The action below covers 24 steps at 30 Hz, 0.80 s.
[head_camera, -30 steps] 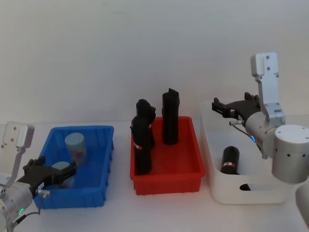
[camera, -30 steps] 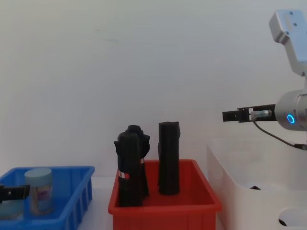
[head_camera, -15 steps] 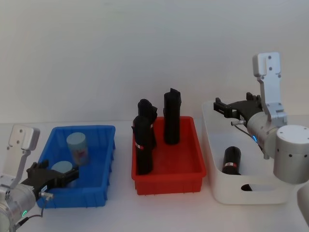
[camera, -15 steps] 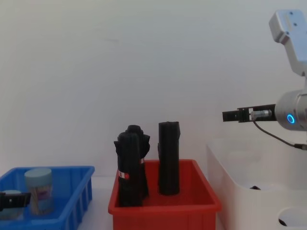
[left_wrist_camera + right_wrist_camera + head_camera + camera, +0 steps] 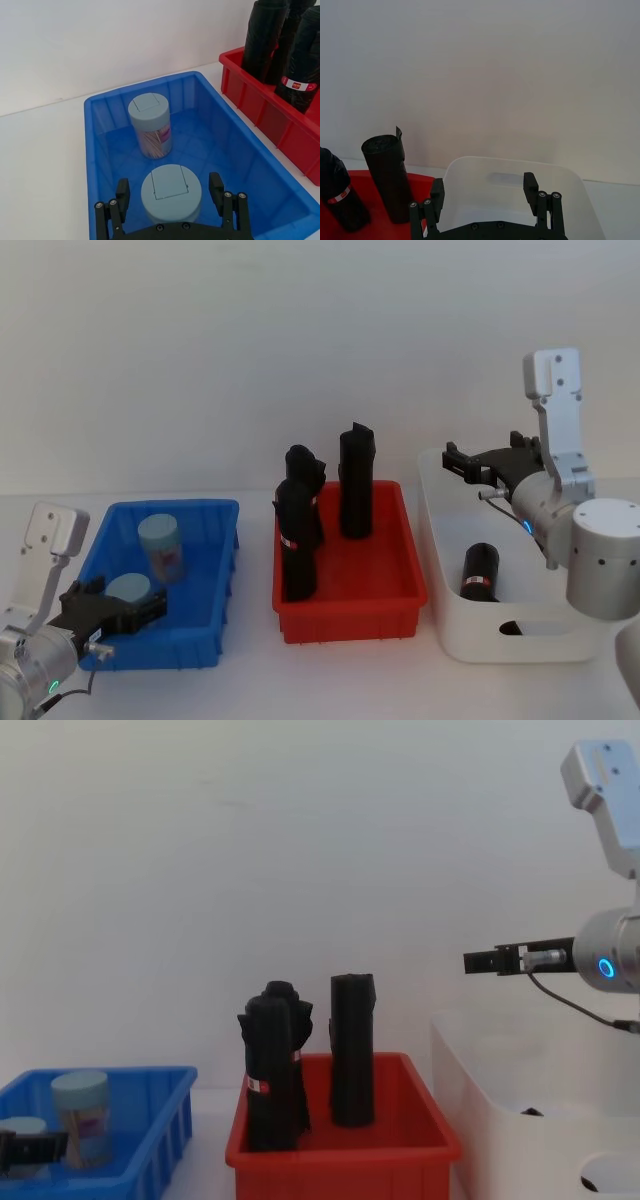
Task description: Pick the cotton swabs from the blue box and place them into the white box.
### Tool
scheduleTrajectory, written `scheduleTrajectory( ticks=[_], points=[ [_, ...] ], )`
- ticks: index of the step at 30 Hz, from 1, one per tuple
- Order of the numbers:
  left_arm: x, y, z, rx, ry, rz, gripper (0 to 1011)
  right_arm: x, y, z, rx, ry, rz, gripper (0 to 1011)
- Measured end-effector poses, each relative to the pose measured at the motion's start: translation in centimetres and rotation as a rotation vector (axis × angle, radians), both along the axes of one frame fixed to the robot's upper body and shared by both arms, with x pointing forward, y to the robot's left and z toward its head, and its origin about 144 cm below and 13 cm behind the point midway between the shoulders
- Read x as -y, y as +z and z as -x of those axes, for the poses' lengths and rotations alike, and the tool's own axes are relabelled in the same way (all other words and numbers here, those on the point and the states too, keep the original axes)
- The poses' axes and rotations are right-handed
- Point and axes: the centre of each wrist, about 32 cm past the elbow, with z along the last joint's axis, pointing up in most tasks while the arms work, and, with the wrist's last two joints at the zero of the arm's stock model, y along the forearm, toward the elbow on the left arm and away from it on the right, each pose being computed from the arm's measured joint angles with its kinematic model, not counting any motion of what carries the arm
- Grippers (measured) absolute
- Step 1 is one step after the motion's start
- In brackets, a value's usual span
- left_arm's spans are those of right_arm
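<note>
Your left gripper [image 5: 169,187] is the one that matters: it sits low in the near end of the blue box [image 5: 95,150], and the near jar [image 5: 129,589] stands upright right between its fingers [image 5: 122,192]. The jaws are spread wide, a finger on each side of the teal lid with a gap showing on both sides, so it has hold of nothing yet. The jar's long axis is vertical and the fingers flank it across its width, so a plain close should catch it, to my eye.

The far jar [image 5: 150,125] stands upright straight beyond the near one, apart from it, and looks clear of the fingers.

The white box [image 5: 500,645] is at the far right, past the red bin [image 5: 345,615], so you face a long carry to the right. Your right gripper [image 5: 482,182] hangs over the white box's far left rim, spread open and empty.
</note>
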Motion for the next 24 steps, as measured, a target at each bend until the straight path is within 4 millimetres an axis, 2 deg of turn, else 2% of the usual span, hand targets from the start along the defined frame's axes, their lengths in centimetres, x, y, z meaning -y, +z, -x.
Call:
scheduleTrajectory(
  ticks=[17, 18, 24],
  points=[
    [0.15, -0.03, -0.01, -0.004, -0.009, -0.002, 1000, 0.00, 0.00, 0.00, 0.000, 0.000, 0.000, 1002],
    [0.16, -0.03, -0.01, -0.004, -0.010, -0.002, 956, 0.00, 0.00, 0.00, 0.000, 0.000, 0.000, 1002],
    [0.18, -0.03, -0.01, -0.004, -0.011, -0.002, 834, 0.00, 0.00, 0.00, 0.000, 0.000, 0.000, 1002]
  ],
)
